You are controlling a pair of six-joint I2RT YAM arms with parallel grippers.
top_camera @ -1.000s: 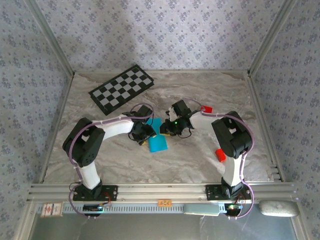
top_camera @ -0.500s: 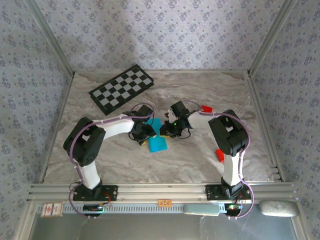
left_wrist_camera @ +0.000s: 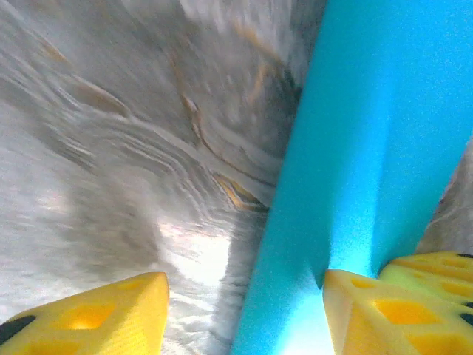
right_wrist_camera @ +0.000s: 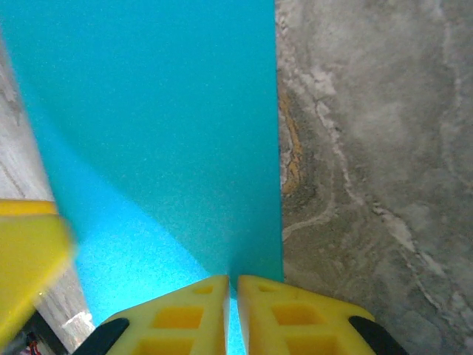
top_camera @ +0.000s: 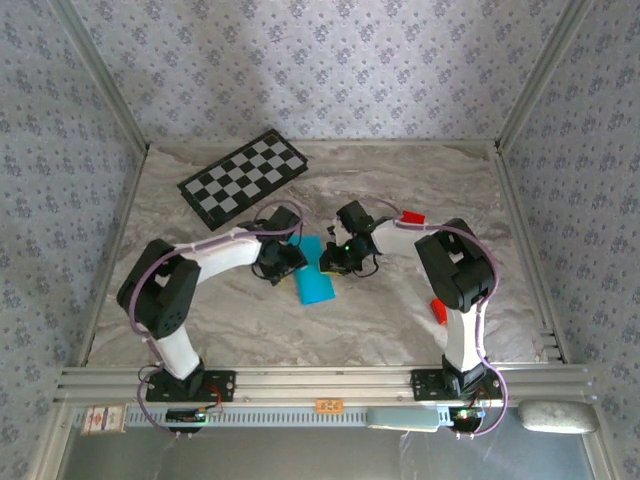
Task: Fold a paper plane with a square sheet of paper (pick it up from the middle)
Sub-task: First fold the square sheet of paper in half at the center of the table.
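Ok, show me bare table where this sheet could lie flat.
Bare table: the near strip between the arm bases, below the square sheet of paper; also the far stretch right of the checkered board. Crowded: the centre, where left gripper and right gripper meet; red blocks flank the right arm.

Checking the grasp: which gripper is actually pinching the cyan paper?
The right gripper: its fingers are closed on the cyan paper, while the left gripper stands open beside it.

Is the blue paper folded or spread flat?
Folded: the cyan paper shows as a narrow rectangle, not a square, and the left wrist view shows a crease.
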